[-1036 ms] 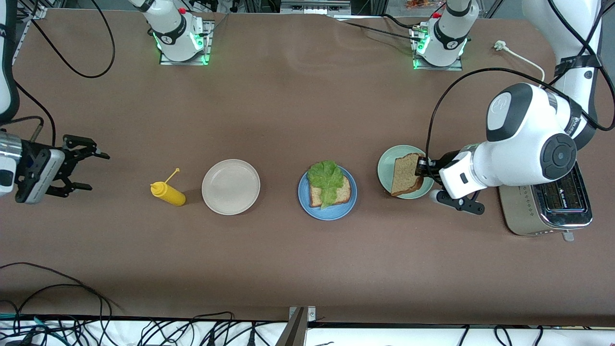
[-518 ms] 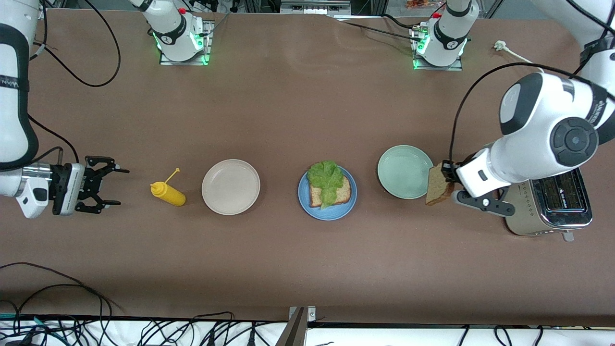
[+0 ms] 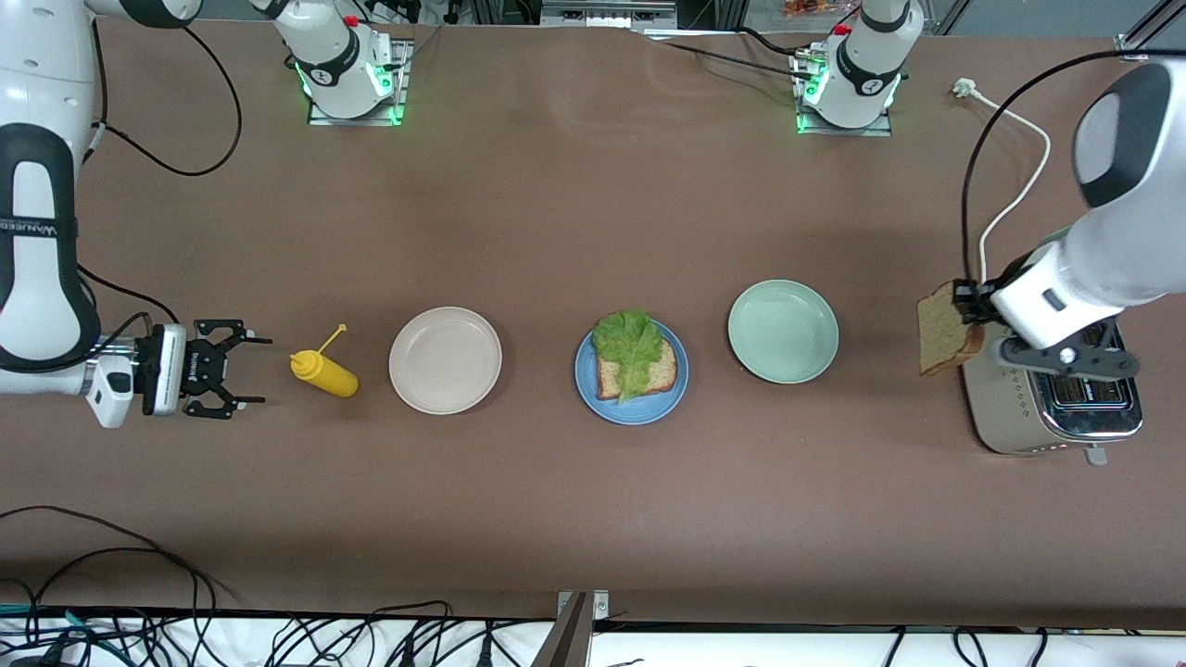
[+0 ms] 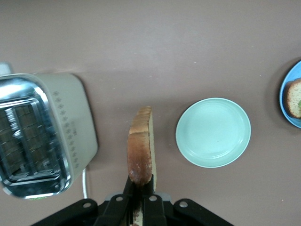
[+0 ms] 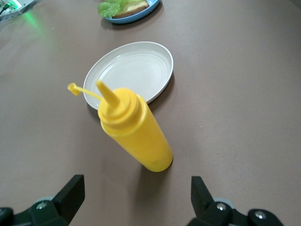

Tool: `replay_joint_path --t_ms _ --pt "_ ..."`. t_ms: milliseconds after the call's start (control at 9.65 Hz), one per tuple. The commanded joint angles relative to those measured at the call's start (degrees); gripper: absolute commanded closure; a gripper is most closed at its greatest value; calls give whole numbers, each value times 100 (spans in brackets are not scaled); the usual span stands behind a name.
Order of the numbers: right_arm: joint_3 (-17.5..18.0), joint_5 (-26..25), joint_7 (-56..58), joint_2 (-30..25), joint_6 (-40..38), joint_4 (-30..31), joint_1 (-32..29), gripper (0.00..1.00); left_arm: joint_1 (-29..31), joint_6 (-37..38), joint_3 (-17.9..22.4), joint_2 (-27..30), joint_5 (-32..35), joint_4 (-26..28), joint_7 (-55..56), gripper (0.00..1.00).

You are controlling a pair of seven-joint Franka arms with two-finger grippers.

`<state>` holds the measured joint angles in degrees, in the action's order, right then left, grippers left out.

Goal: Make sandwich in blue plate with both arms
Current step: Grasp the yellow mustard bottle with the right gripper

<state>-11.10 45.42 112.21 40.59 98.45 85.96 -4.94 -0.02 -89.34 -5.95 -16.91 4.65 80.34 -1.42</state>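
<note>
White arms [image 3: 42, 213], black joint bands, black cables [image 3: 1005, 102].

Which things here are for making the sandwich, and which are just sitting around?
For the sandwich:
- blue plate with bread and lettuce
- bread slice, shut in the left gripper beside the toaster
- right gripper, open beside the mustard bottle
- toaster
- mustard bottle

Just sitting around:
- beige plate
- pale green plate

Blue plate [image 3: 586, 389] – green lettuce [image 3: 633, 345] (ruffled), yellow bottle [image 3: 326, 372].
</note>
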Motion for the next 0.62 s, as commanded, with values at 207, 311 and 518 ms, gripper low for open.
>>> replay_joint_path --t_ms 207,311,518 --pt "82 940 1091 695 60 -71 -113 0 20 347 340 960 106 482 -288 100" --pt "82 1125 1180 783 51 -71 -87 0 11 356 331 1188 106 735 -280 100" --pt "82 1336 1207 880 112 -62 19 0 -6 347 305 1479 106 1061 -280 100"
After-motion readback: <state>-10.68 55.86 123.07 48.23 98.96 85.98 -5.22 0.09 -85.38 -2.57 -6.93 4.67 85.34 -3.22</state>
